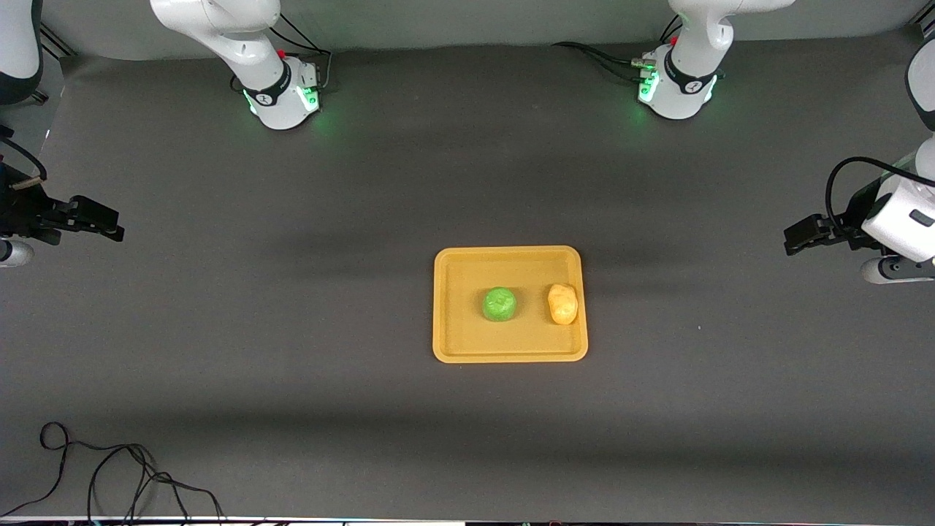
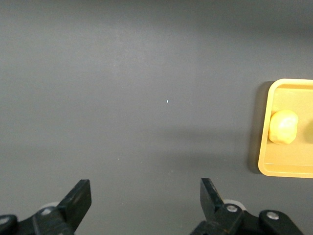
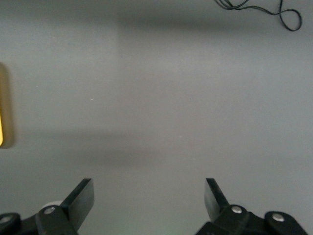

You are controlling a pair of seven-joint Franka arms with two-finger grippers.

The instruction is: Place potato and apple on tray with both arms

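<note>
The yellow-orange tray [image 1: 456, 343] lies mid-table. On it sit the green apple [image 1: 500, 304] and, beside it toward the left arm's end, the potato [image 1: 563, 304]. My left gripper [image 1: 792, 239] is open and empty, up over bare mat at the left arm's end of the table, well apart from the tray. Its wrist view shows its gripper [image 2: 145, 192], the tray's rim [image 2: 264, 164] and the potato [image 2: 283, 127]. My right gripper [image 1: 117, 226] is open and empty over bare mat at the right arm's end; its wrist view shows its gripper [image 3: 148, 192] and a sliver of tray [image 3: 1, 122].
A loose black cable [image 1: 109, 475] lies on the mat near the front camera at the right arm's end; it also shows in the right wrist view [image 3: 274, 12]. The arm bases [image 1: 281, 91] [image 1: 676, 84] stand along the table's edge farthest from the camera.
</note>
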